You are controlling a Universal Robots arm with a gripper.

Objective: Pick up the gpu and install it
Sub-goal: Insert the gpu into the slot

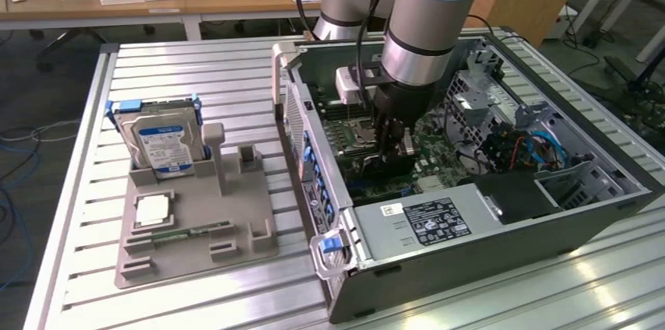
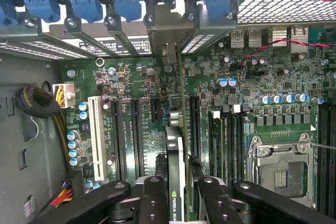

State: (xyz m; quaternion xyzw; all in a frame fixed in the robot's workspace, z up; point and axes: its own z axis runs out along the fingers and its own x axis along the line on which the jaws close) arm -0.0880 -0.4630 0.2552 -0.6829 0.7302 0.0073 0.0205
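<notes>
The gpu (image 2: pixel 176 150) is a thin black card seen edge-on, with a green-and-white label on its top edge. It stands upright over a black slot of the green motherboard (image 2: pixel 152 82) inside the open computer case (image 1: pixel 488 236). Its silver bracket end (image 2: pixel 168 51) reaches up to the row of rear slot openings under the blue latches (image 2: pixel 84 3). My gripper (image 2: pixel 181 203) is directly over the card, with the card in its middle. In the exterior view my gripper (image 1: pixel 393 151) reaches straight down into the case over the motherboard, and it covers the card there.
A white slot (image 2: pixel 96 135) and the empty processor socket (image 2: pixel 278 169) flank the card. The power supply (image 1: pixel 437 221) fills the case's near corner. On the table at the exterior view's left, a grey fixture (image 1: pixel 198 248) holds a hard drive (image 1: pixel 156 139) and a memory stick (image 1: pixel 192 230).
</notes>
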